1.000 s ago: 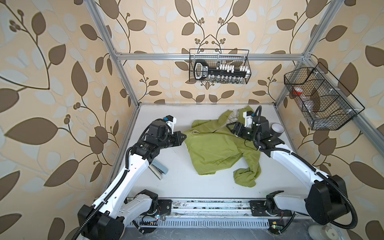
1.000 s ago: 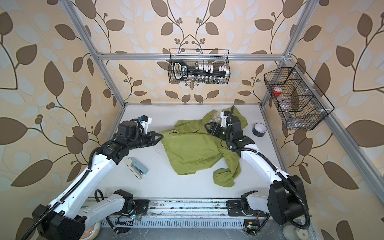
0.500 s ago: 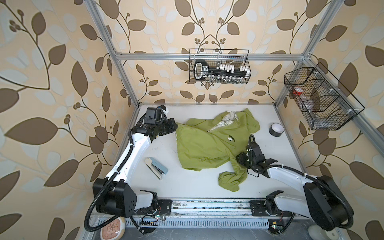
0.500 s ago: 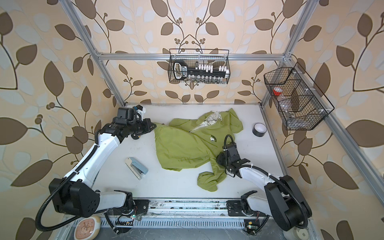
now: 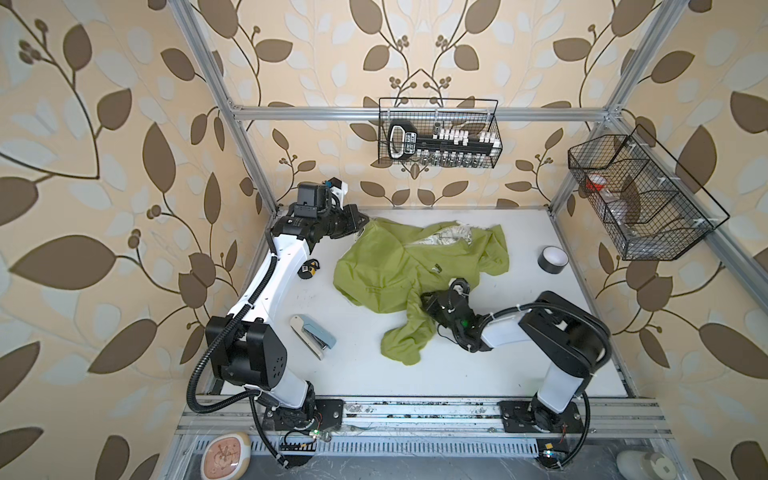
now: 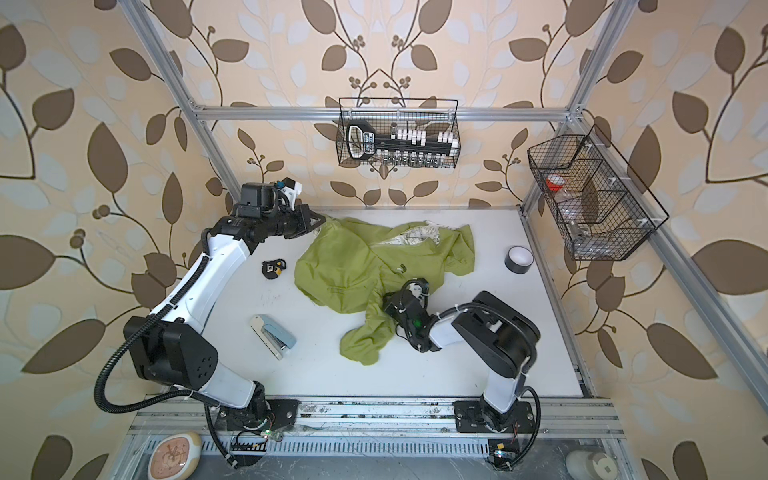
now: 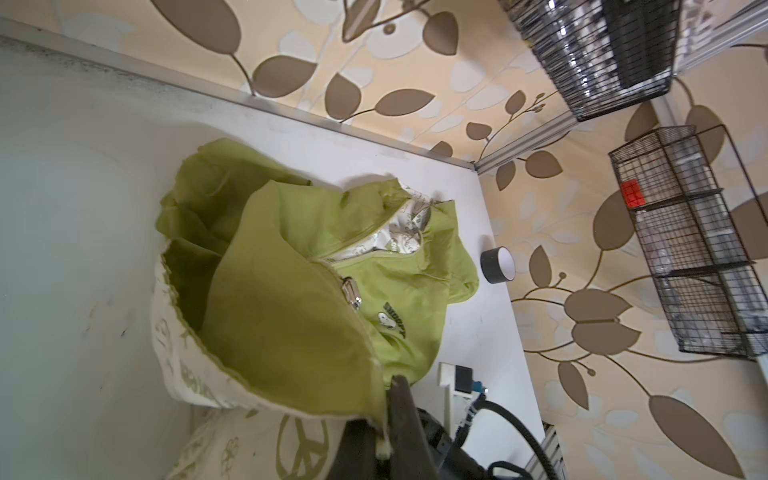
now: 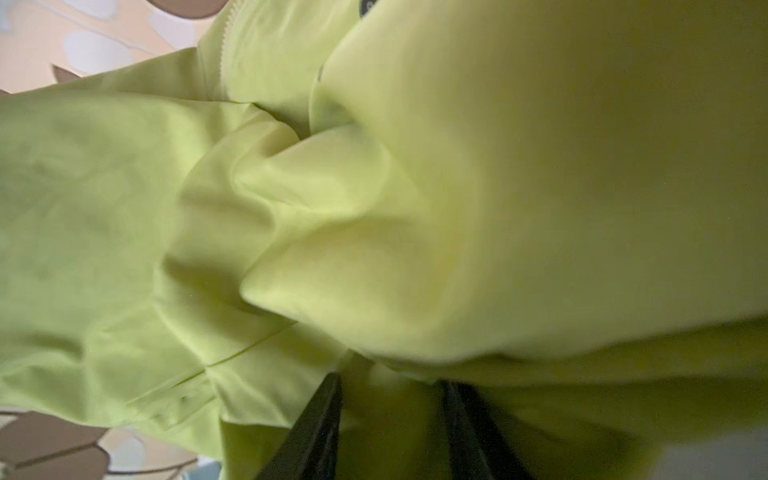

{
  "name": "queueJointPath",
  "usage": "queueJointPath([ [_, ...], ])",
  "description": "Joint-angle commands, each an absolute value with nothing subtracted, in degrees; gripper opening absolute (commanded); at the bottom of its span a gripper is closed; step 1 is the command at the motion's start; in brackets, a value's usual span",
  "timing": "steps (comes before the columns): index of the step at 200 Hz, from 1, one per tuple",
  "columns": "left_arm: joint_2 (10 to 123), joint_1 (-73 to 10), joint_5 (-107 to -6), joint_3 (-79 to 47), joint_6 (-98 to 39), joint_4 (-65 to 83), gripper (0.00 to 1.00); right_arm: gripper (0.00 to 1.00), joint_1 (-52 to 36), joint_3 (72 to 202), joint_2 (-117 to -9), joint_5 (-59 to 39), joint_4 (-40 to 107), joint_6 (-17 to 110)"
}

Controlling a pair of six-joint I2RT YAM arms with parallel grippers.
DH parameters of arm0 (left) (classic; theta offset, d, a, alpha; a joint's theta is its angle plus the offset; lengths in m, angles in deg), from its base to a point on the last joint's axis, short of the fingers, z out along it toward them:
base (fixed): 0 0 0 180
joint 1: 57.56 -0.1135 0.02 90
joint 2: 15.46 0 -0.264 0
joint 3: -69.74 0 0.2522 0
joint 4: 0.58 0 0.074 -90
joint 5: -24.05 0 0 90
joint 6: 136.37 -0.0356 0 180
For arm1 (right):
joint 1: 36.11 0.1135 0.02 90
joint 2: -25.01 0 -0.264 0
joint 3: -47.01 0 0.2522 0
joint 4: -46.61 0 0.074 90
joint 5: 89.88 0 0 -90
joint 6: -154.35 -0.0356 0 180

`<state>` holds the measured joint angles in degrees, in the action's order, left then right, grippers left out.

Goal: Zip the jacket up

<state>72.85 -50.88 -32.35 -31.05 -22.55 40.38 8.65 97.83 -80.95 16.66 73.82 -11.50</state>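
right gripper [image 5: 426, 305] part open at a jacket [image 5: 386, 270] fold beside the sleeve [image 5: 405, 340]. jacket lies crumpled on the table [image 5: 519, 353]. left gripper [image 5: 362, 219] pinches its far hem. slider [image 7: 351, 293] sits part-way and lining [image 5: 446, 239] shows beyond it, so zipping is unfinished. back basket [image 5: 438, 164]: black tool [image 5: 401, 139], white pieces [image 5: 453, 135]. side basket [image 5: 673, 232]: red-capped item [image 5: 596, 183], rest unclear.

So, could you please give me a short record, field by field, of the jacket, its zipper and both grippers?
Jacket: lime-green thin-fabric hooded jacket, crumpled on the white tabletop
Zipper: silver metal pull beside the chest logo; open beyond it, pale printed lining showing
Left gripper: shut on the jacket's far-left edge
Right gripper: part open at a fold by the near sleeve
Nearby: black tape roll, grey-blue stapler
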Motion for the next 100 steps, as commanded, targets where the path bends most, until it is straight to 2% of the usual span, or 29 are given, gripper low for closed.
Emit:
queueJointPath([
  [1, 70.12, -51.06, -26.12, -33.32, -19.12, 35.32, 0.0, 0.43, 11.09, 102.88, -84.71, 23.77, 80.38, -19.74],
  [24, 65.48, -51.06, -26.11, -29.39, -19.01, 35.16, 0.0, 0.52, 12.03, 101.13, -80.94, 27.33, 78.73, -17.22],
  [38, 61.7, -51.06, -28.42, -25.07, -20.22, 36.2, 0.0, 0.57, 12.23, 97.91, -73.02, 30.36, 74.66, -12.26],
  [56, 57.0, -51.1, -32.7, -18.83, -21.77, 37.73, 0.0, 0.62, 12.31, 94.63, -59.87, 34.51, 63.08, -5.07],
  [72, 53.19, -51.15, -35.07, -13.93, -22.44, 38.17, 0.0, 0.72, 10.53, 95.33, -49.5, 38.47, 48.67, 0.07],
  [82, 51.24, -51.15, -36.27, -11.91, -23.17, 39.08, 0.0, 0.75, 7.01, 96.72, -45.45, 37.02, 42.85, 4.34],
  [100, 49.05, -51.15, -37.91, -9.93, -24.79, 41.83, 0.0, 0.76, -3.02, 103.61, -43.86, 27.57, 32.2, 10.31],
])
